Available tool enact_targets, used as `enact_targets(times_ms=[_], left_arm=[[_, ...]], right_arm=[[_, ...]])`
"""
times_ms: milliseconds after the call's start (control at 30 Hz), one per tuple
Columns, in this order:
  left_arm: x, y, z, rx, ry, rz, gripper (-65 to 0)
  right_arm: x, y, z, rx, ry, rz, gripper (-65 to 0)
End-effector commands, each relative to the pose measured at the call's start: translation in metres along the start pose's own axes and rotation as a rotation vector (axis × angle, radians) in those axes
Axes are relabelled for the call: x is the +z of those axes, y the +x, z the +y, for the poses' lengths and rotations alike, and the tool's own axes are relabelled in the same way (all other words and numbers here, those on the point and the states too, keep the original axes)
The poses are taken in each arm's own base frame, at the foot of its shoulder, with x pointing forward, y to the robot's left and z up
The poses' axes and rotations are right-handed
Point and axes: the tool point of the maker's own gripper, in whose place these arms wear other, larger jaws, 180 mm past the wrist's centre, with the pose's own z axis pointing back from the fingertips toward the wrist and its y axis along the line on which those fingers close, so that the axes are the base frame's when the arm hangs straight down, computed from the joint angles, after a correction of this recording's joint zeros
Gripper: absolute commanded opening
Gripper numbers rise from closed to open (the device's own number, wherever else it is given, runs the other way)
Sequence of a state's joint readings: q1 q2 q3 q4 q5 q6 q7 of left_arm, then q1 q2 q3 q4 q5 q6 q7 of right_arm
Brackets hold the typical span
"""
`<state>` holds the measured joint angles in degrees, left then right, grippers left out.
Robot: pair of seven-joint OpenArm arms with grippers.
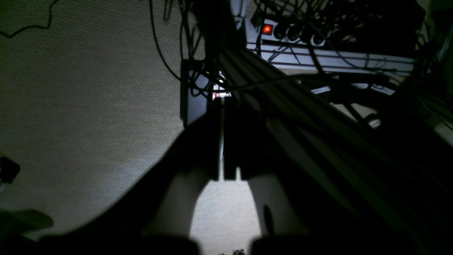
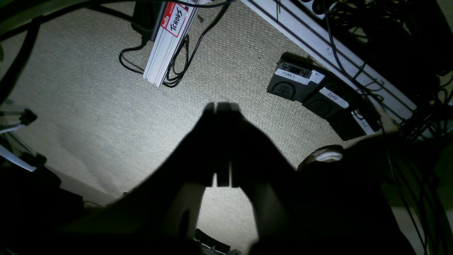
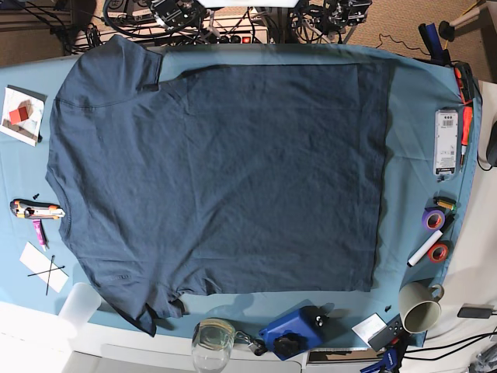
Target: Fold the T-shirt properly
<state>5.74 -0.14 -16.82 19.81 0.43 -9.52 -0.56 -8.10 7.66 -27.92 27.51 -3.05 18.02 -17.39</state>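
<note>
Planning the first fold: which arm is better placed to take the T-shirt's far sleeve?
Likely right. Both the right gripper and left gripper hang shut past the far edge, but the right is on the collar side, nearest the far sleeve of the T-shirt; the left is toward the hem.

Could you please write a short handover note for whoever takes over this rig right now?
Left gripper: shut, empty, parked off the table over the floor.
Right gripper: shut, empty, also over the floor.
T-shirt: spread flat on the table cloth, collar toward the base view's left, hem toward its right, both sleeves out.
Done: nothing folded yet.
Left: every fold. Clutter lines the table edges, including a mug and tape rolls, so watch the sweep.
</note>
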Motion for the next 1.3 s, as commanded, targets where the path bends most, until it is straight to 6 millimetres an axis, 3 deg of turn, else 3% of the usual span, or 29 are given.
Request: enact_targets(times_ms=[0, 833, 1067, 1267], left_arm=[[0.000, 0.002, -0.005, -0.002, -0.015, -0.013, -65.0], [0.000, -0.001, -0.004, -0.002, -0.014, -0.008, -65.0], [0.011, -0.031, 0.021, -0.007, 0.027, 0.024, -65.0], [0.033, -0.045, 0.059, -0.045, 0.091, -0.003, -65.0]], right_arm=[[0.001, -0.001, -0.002, 0.004, 0.003, 0.001, -65.0], [0.001, -0.005, -0.002, 0.004, 0.002, 0.024, -65.0], [0.003, -0.031, -0.005, 0.000, -0.004, 0.091, -65.0], [0.014, -0.061, -0.008, 0.030, -0.021, 0.111, -65.0]])
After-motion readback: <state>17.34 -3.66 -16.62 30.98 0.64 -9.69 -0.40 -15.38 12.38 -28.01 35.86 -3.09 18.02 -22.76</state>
